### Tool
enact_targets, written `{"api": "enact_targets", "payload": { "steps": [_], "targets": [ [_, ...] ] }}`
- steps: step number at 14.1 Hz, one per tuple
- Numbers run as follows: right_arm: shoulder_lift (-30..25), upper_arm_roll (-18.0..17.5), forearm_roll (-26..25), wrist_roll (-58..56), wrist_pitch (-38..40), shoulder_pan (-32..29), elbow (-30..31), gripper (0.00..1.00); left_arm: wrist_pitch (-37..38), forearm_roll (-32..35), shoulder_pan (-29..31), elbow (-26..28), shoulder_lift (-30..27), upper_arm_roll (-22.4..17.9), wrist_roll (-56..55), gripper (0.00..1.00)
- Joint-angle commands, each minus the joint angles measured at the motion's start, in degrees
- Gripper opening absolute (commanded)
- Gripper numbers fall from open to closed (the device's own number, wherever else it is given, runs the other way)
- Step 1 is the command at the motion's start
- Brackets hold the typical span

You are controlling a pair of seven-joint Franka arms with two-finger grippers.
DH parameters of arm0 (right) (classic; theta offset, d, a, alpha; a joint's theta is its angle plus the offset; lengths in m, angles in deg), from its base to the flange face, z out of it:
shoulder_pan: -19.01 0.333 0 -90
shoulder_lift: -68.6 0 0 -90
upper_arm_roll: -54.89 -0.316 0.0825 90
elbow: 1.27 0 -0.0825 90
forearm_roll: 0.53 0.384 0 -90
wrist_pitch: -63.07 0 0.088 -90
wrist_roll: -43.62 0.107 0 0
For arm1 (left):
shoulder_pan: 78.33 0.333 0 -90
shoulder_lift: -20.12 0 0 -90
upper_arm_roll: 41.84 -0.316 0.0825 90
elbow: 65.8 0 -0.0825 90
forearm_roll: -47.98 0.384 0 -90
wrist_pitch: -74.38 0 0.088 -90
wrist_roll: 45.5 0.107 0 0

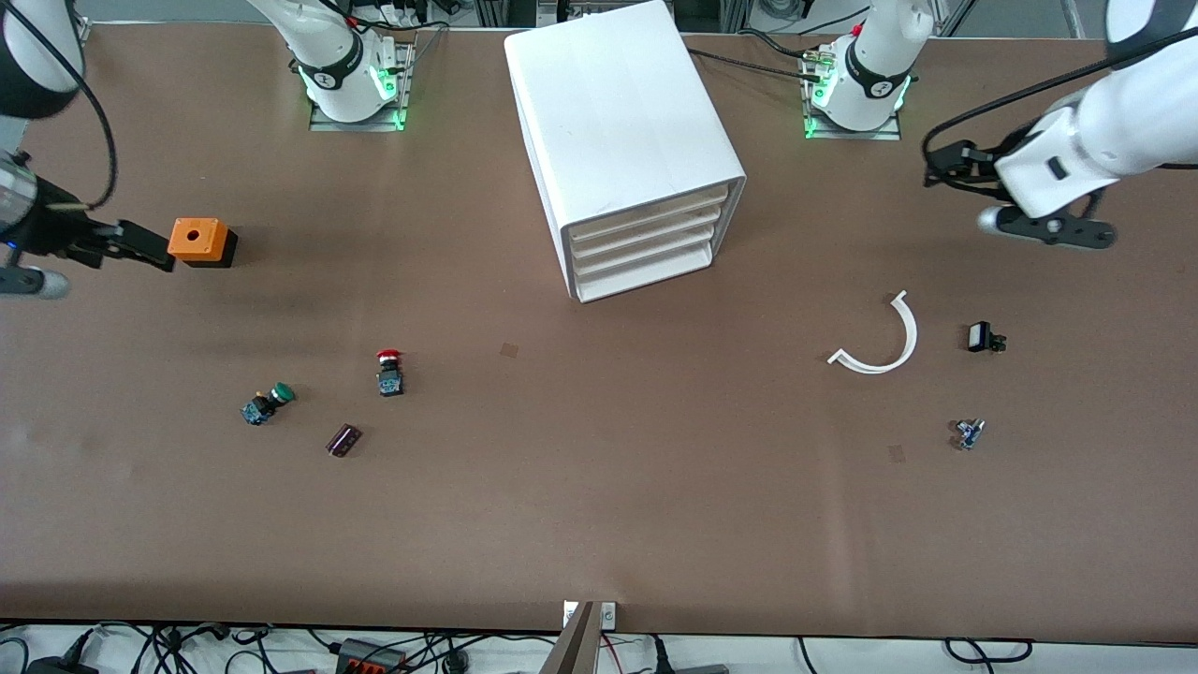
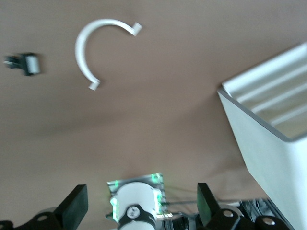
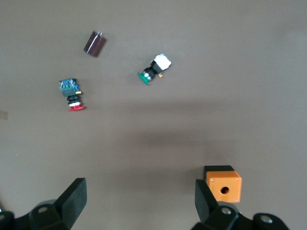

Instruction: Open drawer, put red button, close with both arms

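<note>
Your red button [image 1: 388, 371] lies on the surface [image 1: 599, 487], well apart from the cabinet [image 1: 625, 150], all drawers shut. Your left gripper [image 2: 139, 203] and right gripper [image 3: 139, 199] both hover wide open, empty.

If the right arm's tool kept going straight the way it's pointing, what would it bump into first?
Probably the orange box: the right tool, open, points nearly straight down from well above the table, and the box is below, just beside one finger. Height is hard to judge, so it might pass over.
</note>
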Motion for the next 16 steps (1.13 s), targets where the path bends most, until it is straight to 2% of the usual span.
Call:
{"api": "enact_targets", "payload": {
  "steps": [1,3,6,8,10,11,13,16],
  "targets": [
    [9.5,-0.3,0.0,0.2,-1.6,3.9,-5.3,1.0,1.9,-7.6,-1.2,-1.8,5.3,0.0,1.3,1.0],
    [14.7,-0.3,0.2,0.4,-4.2,4.7,-6.1,1.0,1.3,-16.8,-1.2,-1.7,10.3,0.0,2.5,1.0],
    [20.6,-0.3,3.5,0.4,-8.4,6.1,-6.5,1.0,-4.5,-30.1,-0.5,0.3,16.0,0.0,14.0,1.0],
    [24.2,-0.3,3.8,0.3,-12.9,9.1,-7.4,1.0,-9.1,-39.9,-0.4,4.2,18.4,-0.1,20.7,1.0],
    [27.4,-0.1,3.5,0.6,-18.6,13.1,-7.9,1.0,-16.0,-46.7,-1.2,9.4,19.7,0.0,30.8,1.0],
    [29.0,0.0,3.1,1.5,-21.3,14.4,-8.0,1.0,-18.8,-48.6,-1.2,11.2,20.9,0.0,38.2,1.0],
    [31.2,0.0,-0.6,3.8,-24.5,16.3,-8.0,1.0,-19.2,-55.0,-1.1,14.4,23.8,0.4,47.9,1.0],
    [32.8,0.0,-4.1,7.6,-24.9,17.3,-8.0,1.0,-19.3,-65.1,-1.2,18.5,28.0,3.1,59.0,1.0]
  ]
}}
